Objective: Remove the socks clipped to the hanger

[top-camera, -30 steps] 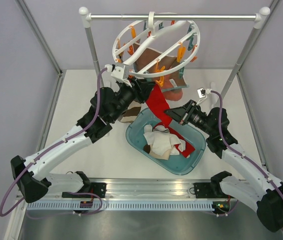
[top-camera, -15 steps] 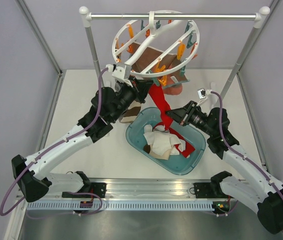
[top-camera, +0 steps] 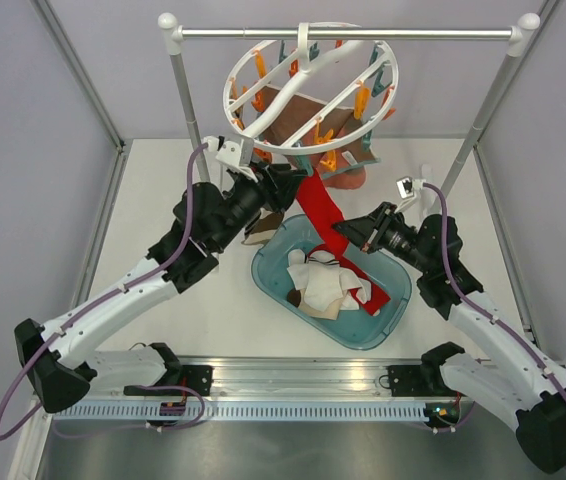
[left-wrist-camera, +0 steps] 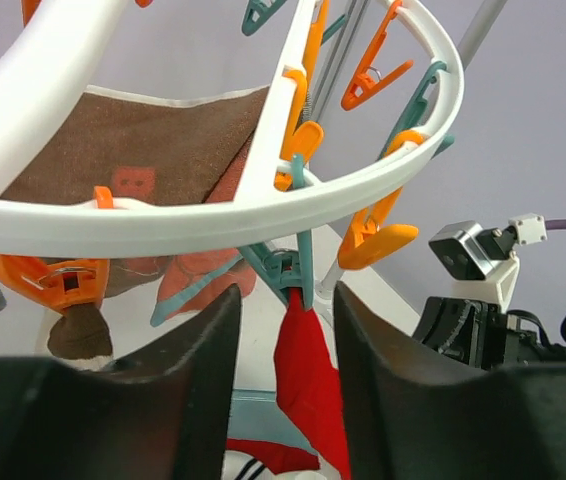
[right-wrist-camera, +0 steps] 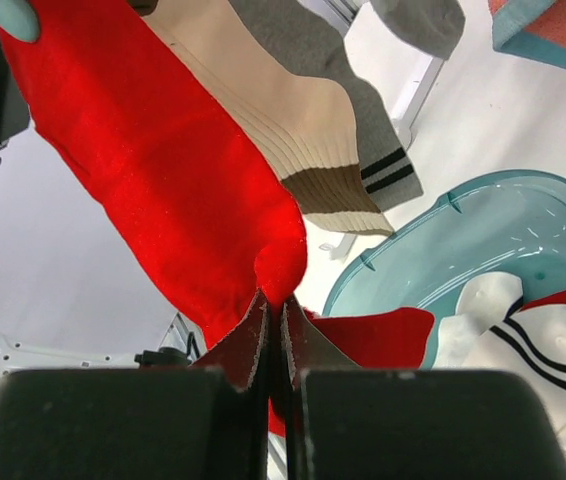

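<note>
**Three cameras, one shared red sock**

The top camera looks down from high at the near edge over the whole table (top-camera: 153, 190). The left wrist camera looks up past the left claw (left-wrist-camera: 285, 310), close under the hanger (left-wrist-camera: 213, 215). The right wrist camera sits tight behind the right claw (right-wrist-camera: 273, 305). All three views share the red sock (top-camera: 318, 205).

A robotics lab test cell is indicated: a white table (top-camera: 163, 300) is enclosed by plain grey panels (top-camera: 23, 150), with a left arm (top-camera: 133, 295) and a right arm (top-camera: 483, 325) bolted to an aluminium rail (top-camera: 293, 385).

L jaws' gap faces teal clip (left-wrist-camera: 296, 276); hanger ring (left-wrist-camera: 213, 215) blocks above.
</note>
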Controlling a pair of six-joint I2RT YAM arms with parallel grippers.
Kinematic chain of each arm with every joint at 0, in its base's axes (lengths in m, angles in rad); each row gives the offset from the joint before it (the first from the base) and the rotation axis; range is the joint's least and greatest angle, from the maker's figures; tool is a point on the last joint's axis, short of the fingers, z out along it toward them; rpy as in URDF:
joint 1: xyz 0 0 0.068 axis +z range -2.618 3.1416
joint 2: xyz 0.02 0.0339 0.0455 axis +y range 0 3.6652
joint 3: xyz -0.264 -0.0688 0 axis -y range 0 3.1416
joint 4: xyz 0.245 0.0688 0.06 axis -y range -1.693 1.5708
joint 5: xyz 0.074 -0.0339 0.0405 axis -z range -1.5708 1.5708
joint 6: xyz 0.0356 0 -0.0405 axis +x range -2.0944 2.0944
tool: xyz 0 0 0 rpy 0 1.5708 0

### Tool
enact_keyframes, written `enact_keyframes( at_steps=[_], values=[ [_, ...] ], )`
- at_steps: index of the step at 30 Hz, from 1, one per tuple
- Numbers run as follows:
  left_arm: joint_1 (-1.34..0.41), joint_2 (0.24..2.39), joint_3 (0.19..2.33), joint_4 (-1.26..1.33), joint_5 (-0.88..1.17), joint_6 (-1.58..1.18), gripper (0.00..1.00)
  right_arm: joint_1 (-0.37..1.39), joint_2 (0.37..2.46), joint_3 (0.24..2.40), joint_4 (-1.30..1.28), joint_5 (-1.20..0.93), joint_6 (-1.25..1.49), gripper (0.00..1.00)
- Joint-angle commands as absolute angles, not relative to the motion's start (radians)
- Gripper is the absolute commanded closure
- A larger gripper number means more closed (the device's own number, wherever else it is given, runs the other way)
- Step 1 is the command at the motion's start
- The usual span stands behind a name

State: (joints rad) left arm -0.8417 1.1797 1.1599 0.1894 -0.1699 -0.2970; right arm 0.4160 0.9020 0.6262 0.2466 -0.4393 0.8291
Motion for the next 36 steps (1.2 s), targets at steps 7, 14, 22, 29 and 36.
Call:
enact_keyframes(
  at_steps=[7,14,22,29,36],
  values=[
    [-0.796,1.138,1.120,0.256,-0.051,-0.356,0.41,0.413,0.877,0.686,0.226,-0.443,0.811,0.99],
    [-0.726,1.196,1.135,0.319,0.081,-0.431,0.39,0.414,0.877,0.689,0.221,-0.445,0.815,0.99],
    [-0.719,1.258,1.146,0.409,0.097,-0.498,0.38,0.413,0.877,0.693,0.216,-0.448,0.815,0.99],
    [-0.719,1.278,1.132,0.503,0.058,-0.552,0.38,0.413,0.879,0.690,0.215,-0.448,0.811,0.99],
    [-0.719,1.282,1.134,0.522,0.044,-0.564,0.42,0.413,0.876,0.689,0.212,-0.449,0.808,0.99]
  ],
)
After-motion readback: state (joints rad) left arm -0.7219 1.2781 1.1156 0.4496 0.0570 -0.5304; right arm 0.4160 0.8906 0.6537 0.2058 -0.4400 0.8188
